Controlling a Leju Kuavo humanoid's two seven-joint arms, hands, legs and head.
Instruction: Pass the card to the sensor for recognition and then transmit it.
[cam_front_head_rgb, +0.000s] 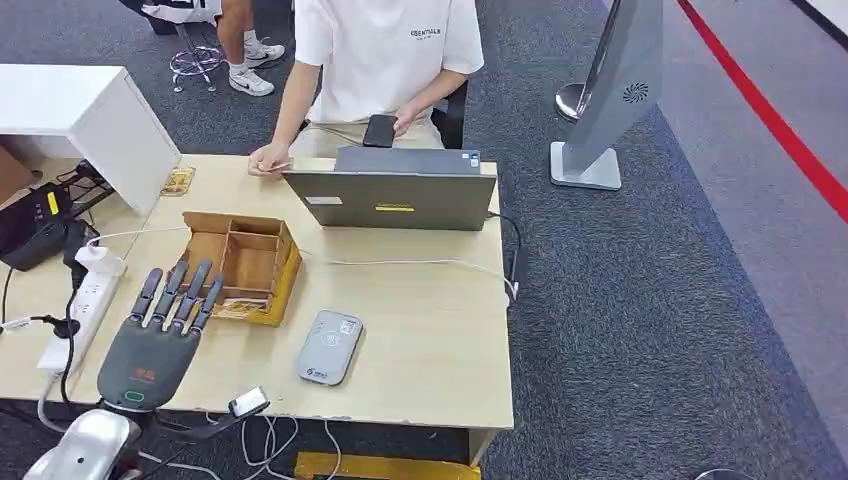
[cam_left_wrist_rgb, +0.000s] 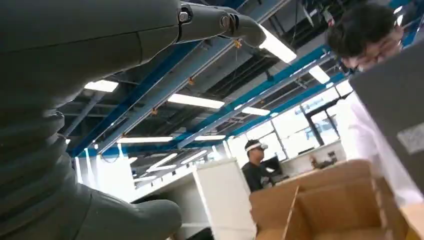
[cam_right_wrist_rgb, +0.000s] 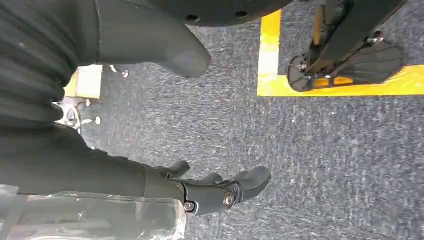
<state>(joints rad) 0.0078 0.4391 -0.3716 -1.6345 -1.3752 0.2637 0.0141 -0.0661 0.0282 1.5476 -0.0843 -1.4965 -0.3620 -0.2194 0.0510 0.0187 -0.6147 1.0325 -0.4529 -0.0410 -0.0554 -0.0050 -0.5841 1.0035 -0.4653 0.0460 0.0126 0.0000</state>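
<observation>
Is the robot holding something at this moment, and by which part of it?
Nothing is held. The left robot hand hovers with fingers spread near the cardboard box. The right robot hand hangs empty over the carpet.

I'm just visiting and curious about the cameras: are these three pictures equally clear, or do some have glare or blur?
Head view: evenly lit and sharp, soft shadows under the laptop and left hand. Left wrist view: aimed up at bright ceiling lights, windows washed out, the hand a dark blurred mass. Right wrist view: the carpet is crisp, while the right hand close by is dim and soft.
</observation>
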